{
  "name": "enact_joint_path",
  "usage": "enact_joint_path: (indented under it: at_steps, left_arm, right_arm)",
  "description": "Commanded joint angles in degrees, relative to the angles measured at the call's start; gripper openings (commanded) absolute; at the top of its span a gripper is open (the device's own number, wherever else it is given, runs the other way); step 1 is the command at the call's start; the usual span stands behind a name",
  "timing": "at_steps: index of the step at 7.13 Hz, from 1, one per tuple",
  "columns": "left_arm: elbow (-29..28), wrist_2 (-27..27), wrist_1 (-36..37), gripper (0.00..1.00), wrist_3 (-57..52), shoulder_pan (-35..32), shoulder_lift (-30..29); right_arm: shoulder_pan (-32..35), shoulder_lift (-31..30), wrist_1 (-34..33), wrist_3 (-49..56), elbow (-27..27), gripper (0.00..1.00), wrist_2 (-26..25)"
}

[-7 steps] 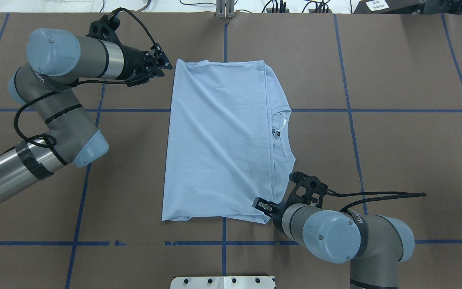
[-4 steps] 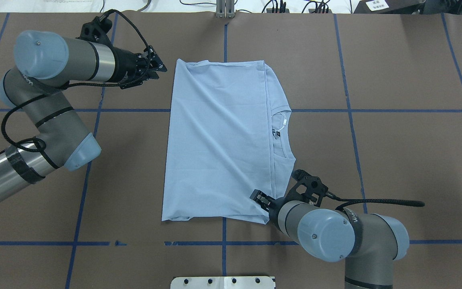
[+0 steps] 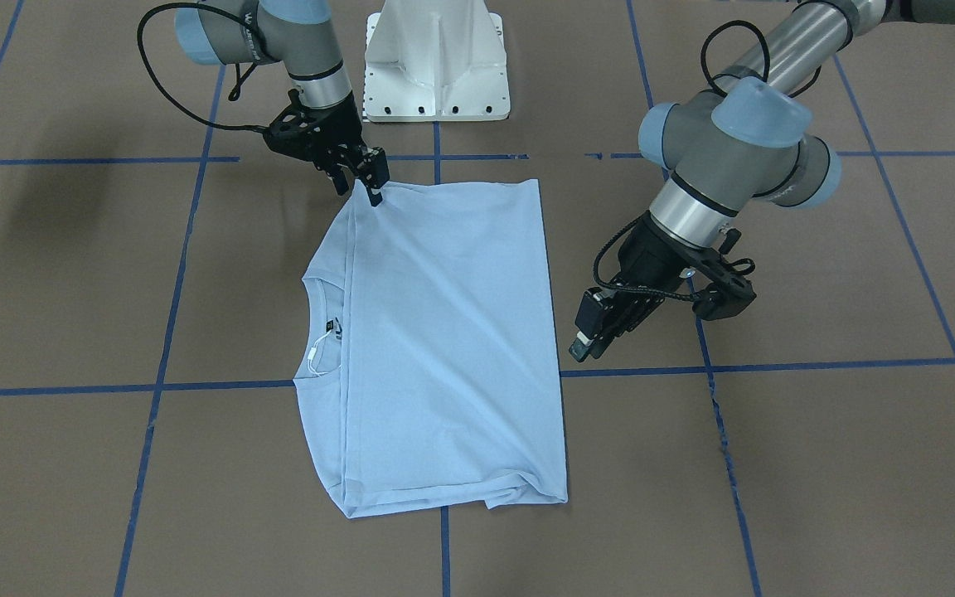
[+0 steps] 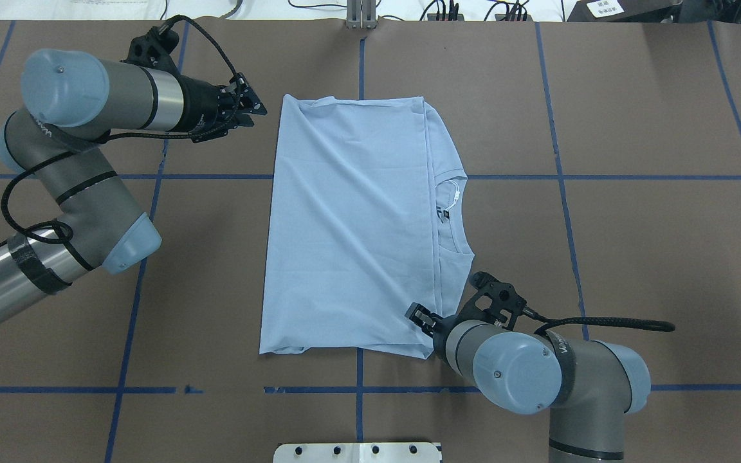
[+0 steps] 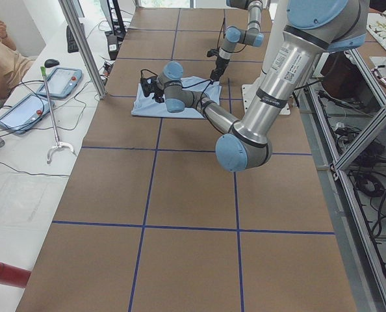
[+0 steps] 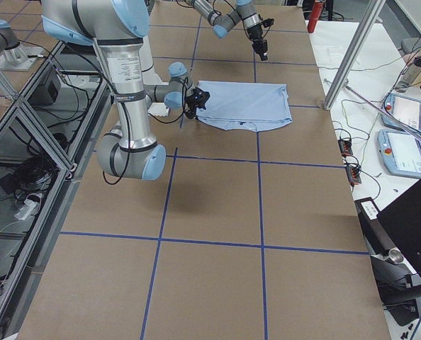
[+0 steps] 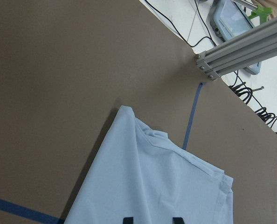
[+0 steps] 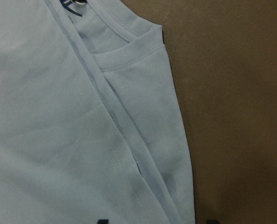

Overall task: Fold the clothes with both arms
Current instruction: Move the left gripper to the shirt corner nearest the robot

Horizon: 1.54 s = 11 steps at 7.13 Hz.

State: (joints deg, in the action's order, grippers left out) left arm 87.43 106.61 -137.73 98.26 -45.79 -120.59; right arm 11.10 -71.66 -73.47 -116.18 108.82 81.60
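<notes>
From the front: one folded light blue T-shirt [image 3: 444, 332] lay flat on a brown table [image 3: 776, 464]. The right gripper [image 3: 359, 189], jaws spread, pointed down over the shirt's robot-side collar corner.

Overhead: of two silver-grey arms, the bent left arm [image 4: 107, 96] held the left gripper [image 4: 253, 114] spread, near the shirt but apart from it.

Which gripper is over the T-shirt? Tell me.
The right gripper: it hangs over a corner of the light blue T-shirt, while the left gripper is off the cloth, over bare table.
</notes>
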Motion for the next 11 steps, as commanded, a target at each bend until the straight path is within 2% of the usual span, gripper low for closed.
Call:
enact_joint_path:
  at_steps: [1, 2, 3, 4, 5, 6, 9, 11]
  left_arm:
    - [0.02, 0.0, 0.0, 0.39, -0.09, 0.0, 0.0]
    - [0.02, 0.0, 0.0, 0.39, 0.0, 0.0, 0.0]
    - [0.02, 0.0, 0.0, 0.39, 0.0, 0.0, 0.0]
    - [0.11, 0.08, 0.0, 0.39, 0.0, -0.09, 0.09]
    - [0.03, 0.0, 0.0, 0.39, 0.0, -0.09, 0.09]
    - [0.11, 0.08, 0.09, 0.39, 0.0, 0.0, 0.09]
    - [0.37, 0.08, 0.09, 0.39, 0.09, -0.09, 0.18]
    - [9.9, -0.18, 4.19, 0.43, 1.23, 1.48, 6.64]
  right_arm:
    - [-0.03, 0.03, -0.01, 0.25, -0.71, 0.74, 0.23]
    - [-0.12, 0.03, 0.08, 0.08, -0.62, 0.6, 0.32]
    - [-0.29, -0.06, -0.01, 0.16, -0.8, 0.56, 0.32]
    - [-0.29, 0.03, -0.01, 0.08, -0.63, 0.39, 0.32]
    - [-0.29, -0.06, -0.01, 0.08, -0.62, 0.06, 0.32]
    - [-0.55, -0.06, -0.01, -0.01, -0.8, 0.0, 0.32]
    - [-0.73, -0.49, -0.01, -0.89, 1.47, 0.0, 0.32]
    - [-0.38, -1.02, -0.01, -0.71, 2.8, 0.0, 1.36]
